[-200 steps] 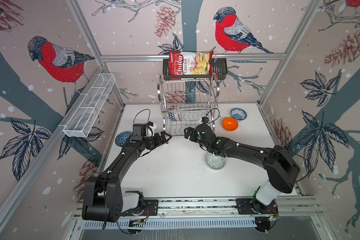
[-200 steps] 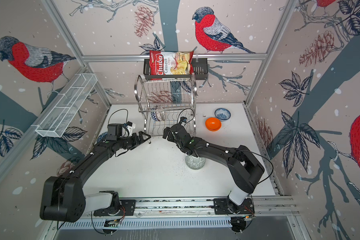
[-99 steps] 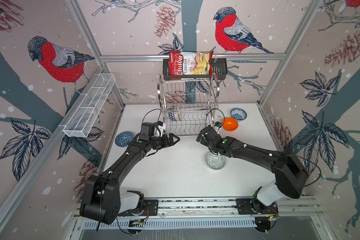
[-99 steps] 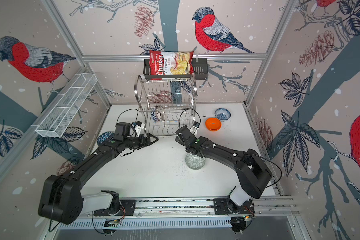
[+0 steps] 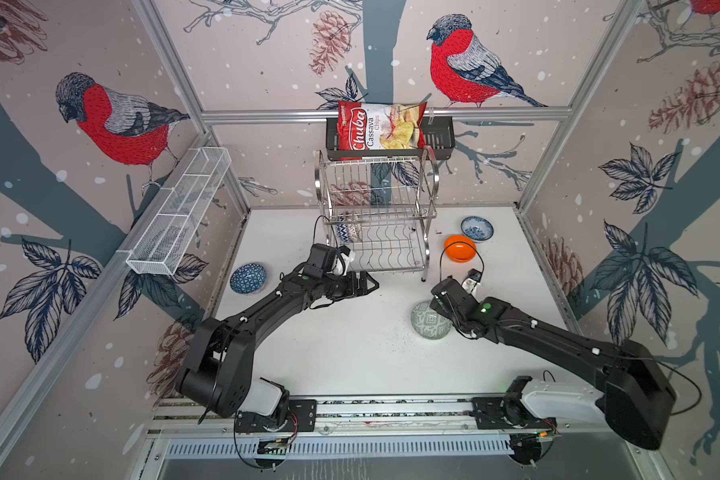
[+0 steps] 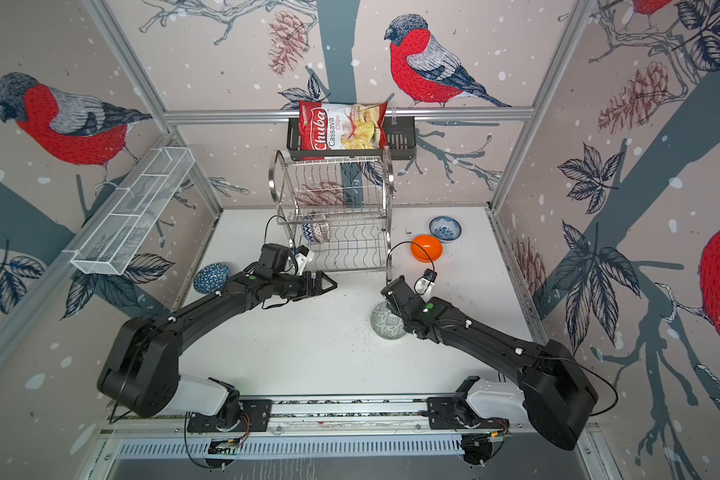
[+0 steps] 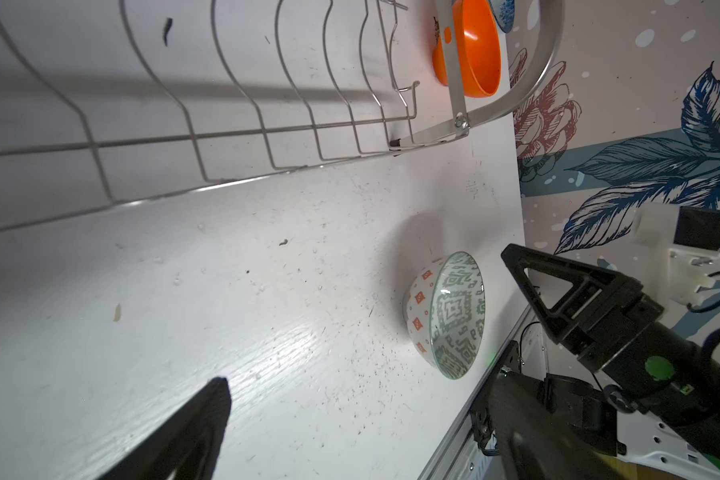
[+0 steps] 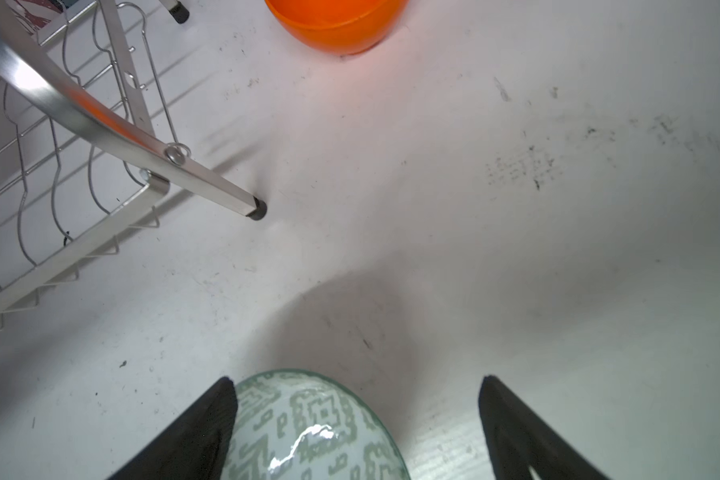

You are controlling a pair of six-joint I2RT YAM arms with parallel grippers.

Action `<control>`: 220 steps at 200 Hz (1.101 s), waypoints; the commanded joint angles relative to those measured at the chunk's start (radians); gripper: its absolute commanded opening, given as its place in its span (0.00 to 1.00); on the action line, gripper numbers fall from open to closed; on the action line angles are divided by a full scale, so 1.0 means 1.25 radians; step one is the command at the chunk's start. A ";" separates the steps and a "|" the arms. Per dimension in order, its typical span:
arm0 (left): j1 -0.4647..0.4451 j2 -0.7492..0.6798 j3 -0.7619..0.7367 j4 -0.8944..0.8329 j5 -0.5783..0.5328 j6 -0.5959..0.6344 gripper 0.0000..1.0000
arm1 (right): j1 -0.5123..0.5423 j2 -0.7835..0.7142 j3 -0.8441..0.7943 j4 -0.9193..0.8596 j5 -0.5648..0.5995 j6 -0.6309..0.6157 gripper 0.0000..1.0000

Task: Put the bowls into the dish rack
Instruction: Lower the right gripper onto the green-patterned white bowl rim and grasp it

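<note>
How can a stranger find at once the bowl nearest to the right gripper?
Start at the steel dish rack at the back of the white table. In front of its right end, the grey-green patterned bowl stands on the table, at the open right gripper. Its angular maze pattern sets it apart from the plain orange bowl and the white-blue floral bowl behind it.

Six bowls: four on the surface (image 5: 350, 365), namely dark blue bowl (image 5: 248, 278), grey-green bowl (image 5: 429, 321), orange bowl (image 5: 459, 248) and floral bowl (image 5: 476, 228), plus two racked bowls (image 5: 348, 232) in one dish rack (image 5: 385, 249). One white mesh basket (image 5: 179, 216), one black basket (image 5: 439, 137), one chips bag (image 5: 377, 129).
</note>
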 commanded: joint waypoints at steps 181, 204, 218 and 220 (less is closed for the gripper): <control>0.036 0.000 0.001 -0.045 -0.018 0.021 0.97 | -0.002 0.205 0.074 0.177 -0.183 -0.045 0.17; 0.069 -0.021 -0.016 -0.071 -0.031 0.028 0.97 | 0.005 0.285 0.148 0.193 -0.213 -0.069 0.16; 0.087 -0.035 -0.023 -0.093 -0.046 0.036 0.97 | 0.014 0.342 0.209 0.195 -0.229 -0.090 0.14; 0.089 -0.038 -0.024 -0.095 -0.047 0.038 0.97 | 0.015 0.351 0.217 0.195 -0.230 -0.094 0.13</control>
